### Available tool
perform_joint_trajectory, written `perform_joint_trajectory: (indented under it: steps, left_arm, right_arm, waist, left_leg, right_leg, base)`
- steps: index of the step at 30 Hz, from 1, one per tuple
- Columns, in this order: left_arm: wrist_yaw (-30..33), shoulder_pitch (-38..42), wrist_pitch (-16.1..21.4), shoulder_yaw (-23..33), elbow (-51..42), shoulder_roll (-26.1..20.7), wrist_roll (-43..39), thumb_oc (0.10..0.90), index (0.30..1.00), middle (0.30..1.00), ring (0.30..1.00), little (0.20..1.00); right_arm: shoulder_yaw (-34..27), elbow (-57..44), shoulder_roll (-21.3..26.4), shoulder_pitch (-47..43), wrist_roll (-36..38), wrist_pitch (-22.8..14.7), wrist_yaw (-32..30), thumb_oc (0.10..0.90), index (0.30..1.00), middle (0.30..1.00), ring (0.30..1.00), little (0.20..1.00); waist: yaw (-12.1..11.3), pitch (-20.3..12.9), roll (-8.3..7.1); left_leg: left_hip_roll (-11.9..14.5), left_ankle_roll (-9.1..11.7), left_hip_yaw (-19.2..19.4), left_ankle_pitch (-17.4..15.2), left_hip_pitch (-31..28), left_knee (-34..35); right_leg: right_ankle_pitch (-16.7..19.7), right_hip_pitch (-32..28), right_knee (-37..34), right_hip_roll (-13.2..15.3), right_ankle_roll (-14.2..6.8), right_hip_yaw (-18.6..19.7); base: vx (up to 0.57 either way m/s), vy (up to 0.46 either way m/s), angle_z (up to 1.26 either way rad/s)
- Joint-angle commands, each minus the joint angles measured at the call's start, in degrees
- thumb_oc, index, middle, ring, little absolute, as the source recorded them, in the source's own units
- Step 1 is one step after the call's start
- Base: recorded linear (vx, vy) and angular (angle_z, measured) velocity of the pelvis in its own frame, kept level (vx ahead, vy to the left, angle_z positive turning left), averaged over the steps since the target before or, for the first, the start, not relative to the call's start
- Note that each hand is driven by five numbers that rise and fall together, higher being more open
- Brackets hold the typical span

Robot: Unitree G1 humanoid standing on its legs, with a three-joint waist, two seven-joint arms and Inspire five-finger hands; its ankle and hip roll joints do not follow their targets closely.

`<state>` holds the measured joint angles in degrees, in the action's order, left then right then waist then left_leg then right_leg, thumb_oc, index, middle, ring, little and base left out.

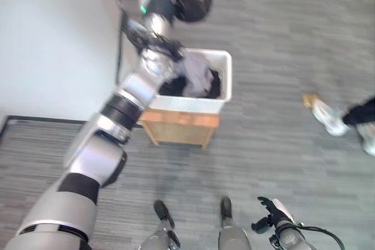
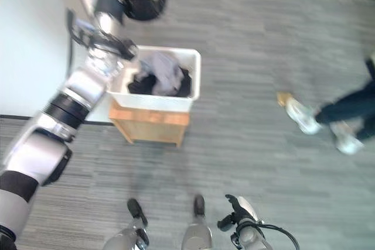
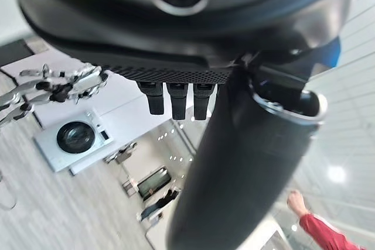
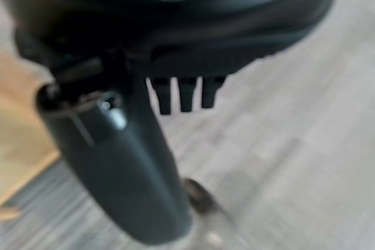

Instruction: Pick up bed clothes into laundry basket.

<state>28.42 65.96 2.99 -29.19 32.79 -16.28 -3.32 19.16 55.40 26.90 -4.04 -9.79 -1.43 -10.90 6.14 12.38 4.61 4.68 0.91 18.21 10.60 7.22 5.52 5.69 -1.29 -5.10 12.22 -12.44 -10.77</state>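
Grey plank floor [image 1: 281,57] all round, with a pale wall [image 1: 53,39] along the robot's left side.

White laundry basket [image 1: 225,83] standing on a low wooden stool [image 1: 179,128], close to the wall. Inside it, bed clothes [image 1: 196,74] heaped in a loose pile: a pale grey piece on top, dark cloth under and beside it, reaching up to about the rim.

Left arm stretched out over the basket's wall-side edge, left hand [image 1: 193,7] raised past the basket's far rim, above the floor and clear of the cloth. Fingers straight in the left wrist view, thumb standing apart, nothing held between them [image 3: 176,99].

Right hand [image 1: 275,210] low down at the robot's right side, well apart from the basket, over bare floor. Fingers [image 4: 186,95] straight there too in the right wrist view, thumb apart, holding nothing.

Off to the right, well away from the basket, a person's legs in dark trousers with white shoes [image 2: 304,115] on the floor.

Seen past the left hand's fingers: a white washing machine [image 3: 73,139] against a light wall, and an arm in a red sleeve [image 3: 319,232].
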Motion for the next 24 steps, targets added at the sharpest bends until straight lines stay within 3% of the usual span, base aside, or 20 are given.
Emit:
perform_joint_trajectory:
  steps: [1,4,9,10,12,14,15,19,20,21,22,24]
  left_arm:
    - [2.2,7.0,3.2,2.0,2.8,-0.9,3.7,0.8,0.9,0.9,0.9,0.9]
    - [1.8,7.0,2.0,1.4,5.7,-2.6,6.8,0.8,0.9,0.9,0.9,0.9]
    - [0.6,7.5,0.9,1.7,9.3,-6.8,8.1,0.8,0.9,0.9,0.9,0.9]
    - [0.5,8.1,0.5,0.7,10.1,-8.3,9.8,0.8,0.9,0.9,0.9,0.9]
    - [2.4,8.6,-0.2,-5.7,10.2,-15.5,23.5,0.8,0.9,0.9,0.9,0.9]
    - [1.4,6.4,0.6,-5.7,10.1,-16.7,24.1,0.8,0.9,0.9,0.9,0.9]
    - [-1.3,2.4,2.8,-3.5,9.0,-18.5,19.5,0.8,0.9,0.9,0.9,0.9]
    - [-6.5,-1.5,4.7,-0.5,8.0,-20.1,11.6,0.8,0.9,0.9,0.9,0.9]
    - [-9.4,-5.0,5.3,3.3,4.5,-19.8,3.9,0.8,0.9,0.9,0.9,0.9]
    - [-9.4,-5.2,5.2,3.6,4.3,-19.9,3.8,0.8,0.9,0.9,0.9,0.9]
    - [-10.5,-10.4,5.9,7.6,-2.3,-19.6,-1.0,0.8,0.9,0.9,0.9,0.9]
    - [-11.8,-19.9,6.7,12.0,-11.5,-19.7,-3.8,0.8,0.9,0.9,0.9,0.9]
  right_arm:
    - [-1.4,-0.2,7.0,-5.2,1.4,0.4,-2.6,0.8,0.9,0.9,0.9,0.9]
    - [-1.3,-1.5,10.5,-9.8,1.7,0.8,-3.0,0.8,0.9,0.9,0.9,0.9]
    - [-1.9,-8.0,21.5,-20.5,2.2,-0.2,-4.3,0.8,0.9,0.9,0.9,0.9]
    - [-1.2,-8.2,24.1,-24.4,2.5,-0.6,-4.5,0.8,0.9,0.9,0.9,0.9]
    - [1.5,-8.3,30.9,-33.8,3.5,-2.8,-5.2,0.8,0.9,0.9,0.9,0.9]
    - [3.8,-8.2,31.1,-37.8,3.7,-3.3,-5.3,0.8,0.9,0.9,0.9,0.9]
    - [5.9,-7.4,29.6,-42.3,3.6,-3.1,-5.6,0.8,0.9,0.9,0.9,0.9]
    - [8.2,-7.5,28.5,-45.0,3.0,-2.5,-5.1,0.8,0.9,0.9,0.9,0.9]
    - [8.5,-9.2,27.7,-47.5,2.3,-1.5,-4.9,0.8,0.9,0.9,0.9,0.9]
    - [8.7,-9.2,27.7,-47.7,2.3,-1.4,-4.9,0.8,0.9,0.9,0.9,0.9]
    - [7.1,-12.1,27.7,-47.8,2.0,-0.5,-5.0,0.8,0.9,0.9,0.9,0.9]
    - [3.6,-17.2,26.9,-44.7,1.1,0.4,-5.7,0.8,0.9,0.9,0.9,0.9]
  waist:
    - [0.0,-1.7,-1.15]
    - [-1.5,-4.9,-1.76]
    - [-4.1,-8.9,-3.82]
    - [-4.6,-9.5,-4.19]
    - [-5.5,-10.6,-4.73]
    - [-5.7,-11.1,-4.53]
    - [-6.8,-12.1,-4.12]
    - [-7.7,-12.5,-3.11]
    - [-9.1,-12.8,-2.29]
    - [-9.0,-12.8,-2.16]
    - [-10.9,-13.0,-1.41]
    - [-12.6,-13.3,-0.77]
  left_leg:
    - [0.7,3.6,-5.6,-6.9,-3.3,-0.5]
    - [0.5,3.9,-8.0,-6.8,-4.2,-0.5]
    - [2.8,5.3,-9.5,-5.2,-4.6,-0.5]
    - [3.2,5.6,-9.8,-4.9,-4.7,-0.5]
    - [4.8,6.8,-9.5,-3.5,-5.0,-0.5]
    - [5.5,7.1,-9.2,-2.8,-4.9,-0.5]
    - [6.3,7.8,-9.0,-1.8,-5.1,-0.5]
    - [7.1,8.5,-9.1,-0.6,-5.1,-0.5]
    - [7.6,9.0,-9.6,0.6,-4.9,-0.5]
    - [7.6,9.1,-9.6,0.6,-4.9,-0.5]
    - [7.8,9.2,-10.4,1.8,-4.0,-0.5]
    - [7.6,9.2,-11.2,2.6,-3.7,-0.5]
  right_leg:
    - [-11.1,0.1,6.1,-3.6,1.2,11.6]
    - [-11.1,-3.2,3.8,-3.8,2.3,10.4]
    - [-10.3,-6.1,0.1,-6.3,3.8,9.2]
    - [-10.7,-6.8,0.1,-6.7,4.1,8.9]
    - [-11.2,-8.0,0.1,-8.1,5.0,8.7]
    - [-11.1,-8.2,0.1,-8.7,5.3,8.6]
    - [-11.5,-8.9,0.1,-9.5,5.7,8.1]
    - [-11.7,-9.7,0.1,-10.3,6.2,7.4]
    - [-12.0,-10.3,0.1,-10.7,6.6,6.3]
    - [-12.0,-10.4,0.1,-10.7,6.6,6.3]
    - [-11.9,-10.6,0.1,-11.0,6.9,4.9]
    - [-12.1,-11.5,0.1,-11.2,7.1,3.9]
  base:
    - [-0.16,-0.033,0.95]
    - [-0.19,-0.115,0.65]
    - [-0.23,-0.174,0.16]
    - [-0.27,-0.213,0.27]
    - [-0.22,-0.191,0.04]
    - [-0.14,-0.124,-0.08]
    - [-0.14,-0.141,-0.03]
    - [-0.1,-0.106,0.07]
    - [-0.08,-0.07,0.17]
    - [-0.16,-0.121,0.12]
    - [-0.1,-0.077,0.1]
    - [-0.08,-0.078,0.26]
